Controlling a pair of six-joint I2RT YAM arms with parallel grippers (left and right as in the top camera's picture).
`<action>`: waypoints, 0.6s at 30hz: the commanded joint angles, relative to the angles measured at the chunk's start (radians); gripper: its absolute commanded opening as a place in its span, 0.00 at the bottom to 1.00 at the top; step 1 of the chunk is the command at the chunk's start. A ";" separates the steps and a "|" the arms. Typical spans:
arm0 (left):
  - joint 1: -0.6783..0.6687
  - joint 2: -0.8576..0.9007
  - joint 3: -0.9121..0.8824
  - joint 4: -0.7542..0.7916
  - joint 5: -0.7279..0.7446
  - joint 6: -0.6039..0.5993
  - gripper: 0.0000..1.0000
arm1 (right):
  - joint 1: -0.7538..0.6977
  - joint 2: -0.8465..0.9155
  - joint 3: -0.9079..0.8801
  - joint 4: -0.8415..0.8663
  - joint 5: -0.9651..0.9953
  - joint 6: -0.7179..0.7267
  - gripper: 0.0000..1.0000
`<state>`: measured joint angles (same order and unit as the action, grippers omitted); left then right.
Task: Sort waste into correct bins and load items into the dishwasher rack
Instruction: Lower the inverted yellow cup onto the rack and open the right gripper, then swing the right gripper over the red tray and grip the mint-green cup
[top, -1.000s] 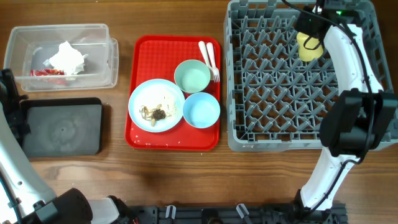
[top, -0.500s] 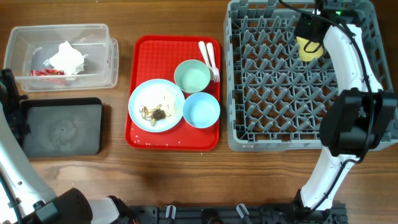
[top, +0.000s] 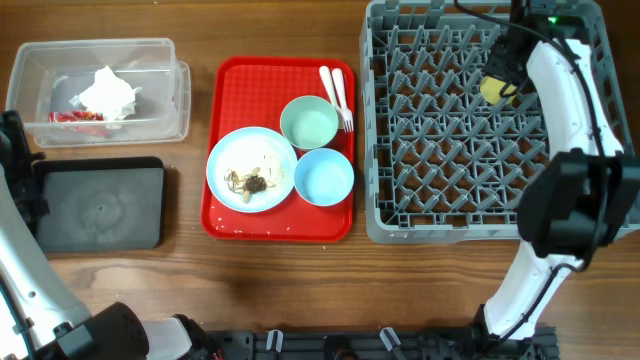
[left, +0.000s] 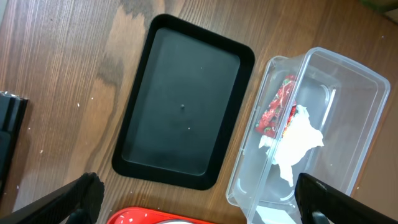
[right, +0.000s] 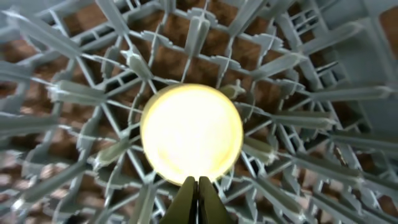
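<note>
Small yellow cup (right: 191, 134) is gripped at its near rim by the right tool (right: 198, 182), whose fingers are clenched together on it, and it sits among the upright pegs of the dishwasher rack (top: 430, 150). The left tool (left: 199, 186) is held spread wide, with nothing between its fingers. Beneath it lies the black tray (left: 183, 118), and just beside that the clear tub (left: 348, 81), in which the paper napkin (left: 298, 140) and red wrapper (left: 277, 112) are held.

There are two bowls, a pale green round bowl (top: 309, 124) and a pale blue round bowl (top: 323, 177). There is one each of grey plastic pegged rack (top: 440, 232), flat red tray (top: 230, 225), shallow black tray (top: 100, 205), clear plastic tub (top: 30, 70), pale blue round plate (top: 222, 160), small yellow cup (top: 495, 90), white plastic fork (top: 339, 88), white plastic spoon (top: 326, 80), crumpled white napkin (top: 108, 92) and small red wrapper (top: 75, 116).
</note>
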<state>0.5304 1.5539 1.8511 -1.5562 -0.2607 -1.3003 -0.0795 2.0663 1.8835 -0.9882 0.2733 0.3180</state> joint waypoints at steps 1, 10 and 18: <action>0.005 0.004 -0.002 -0.001 -0.005 -0.017 1.00 | 0.003 -0.134 -0.002 0.001 -0.216 -0.028 0.04; 0.005 0.004 -0.002 -0.001 -0.005 -0.017 1.00 | 0.056 -0.214 -0.006 0.143 -1.013 -0.158 0.62; 0.005 0.004 -0.002 -0.001 -0.006 -0.017 1.00 | 0.382 -0.145 -0.010 0.219 -0.576 -0.093 0.75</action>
<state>0.5304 1.5539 1.8511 -1.5562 -0.2607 -1.3003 0.1436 1.8561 1.8832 -0.7864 -0.5194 0.1894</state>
